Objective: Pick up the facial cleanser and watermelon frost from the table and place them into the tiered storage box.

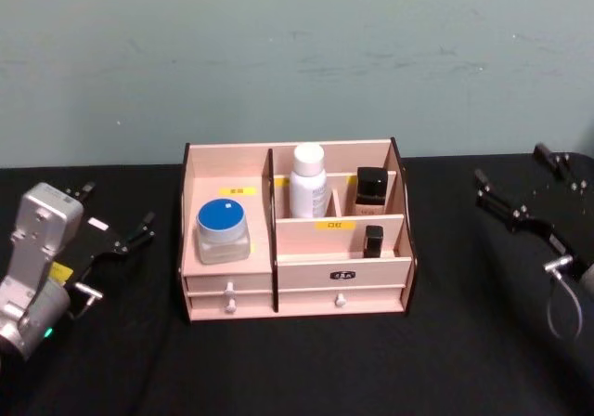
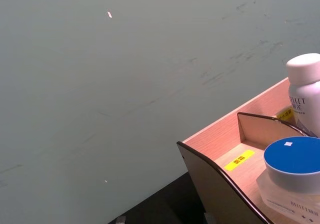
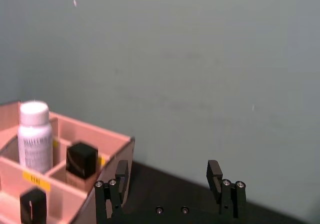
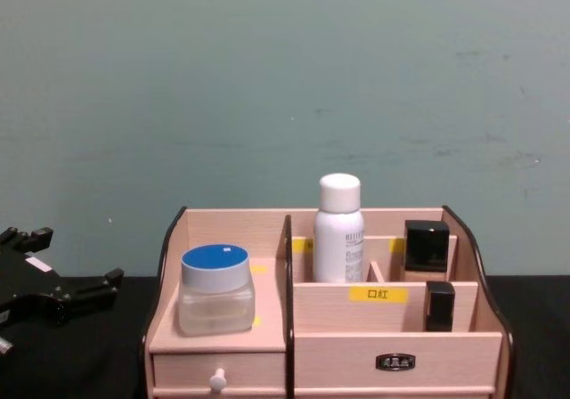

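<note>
The left gripper (image 1: 116, 240) is held above the black table (image 1: 297, 360) to the left of the wooden box (image 1: 229, 186), and it is not touching the box. Its black fingers (image 1: 139, 228) are spread apart with nothing between them. In the chest view the same gripper (image 4: 67, 297) pokes in low at the left side. The wooden box stands in the middle of the table, in front of the gray-green wall (image 1: 297, 54). It has little drawers (image 1: 230, 293) along the front and yellow labels (image 1: 334, 223) on its steps. In its big left part stands a clear jar with a blue lid (image 1: 222, 231). To the right of the jar, in a back part, a white bottle (image 1: 308, 181) stands up straight. Next to it, in another back part, is a brown bottle with a black cap (image 1: 371, 190). In front of that, one step lower, stands a small black tube (image 1: 373, 240). Far to the right, well away from the box, is the right gripper (image 1: 506, 202). Its two black fingers (image 3: 215, 171) are wide apart and hold nothing.
</note>
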{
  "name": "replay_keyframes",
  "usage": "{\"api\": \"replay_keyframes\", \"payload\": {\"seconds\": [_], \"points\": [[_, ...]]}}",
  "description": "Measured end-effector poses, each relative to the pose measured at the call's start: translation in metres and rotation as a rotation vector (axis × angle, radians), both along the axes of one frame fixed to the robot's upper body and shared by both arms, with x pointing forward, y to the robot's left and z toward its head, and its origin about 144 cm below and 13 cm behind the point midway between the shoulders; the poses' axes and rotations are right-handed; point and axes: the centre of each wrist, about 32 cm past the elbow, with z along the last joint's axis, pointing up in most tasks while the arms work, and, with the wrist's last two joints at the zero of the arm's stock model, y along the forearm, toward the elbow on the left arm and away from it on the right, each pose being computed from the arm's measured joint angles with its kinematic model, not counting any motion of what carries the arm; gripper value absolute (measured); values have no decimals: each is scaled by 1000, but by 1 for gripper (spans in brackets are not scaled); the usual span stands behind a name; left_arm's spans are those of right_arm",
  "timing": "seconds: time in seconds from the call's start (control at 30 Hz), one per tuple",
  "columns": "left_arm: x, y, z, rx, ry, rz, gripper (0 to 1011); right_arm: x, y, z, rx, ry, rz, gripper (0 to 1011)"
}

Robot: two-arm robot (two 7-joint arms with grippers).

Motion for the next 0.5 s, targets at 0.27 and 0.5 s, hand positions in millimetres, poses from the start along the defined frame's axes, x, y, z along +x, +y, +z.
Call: {"api": "replay_keyframes", "payload": {"seconds": [0.27,0.5], "points": [[0,0,0,0,0,0,1010,3,0,-7,10,35,8,1000],[0,0,0,0,0,0,1010,3,1,-5,8,27,11,1000]]}}
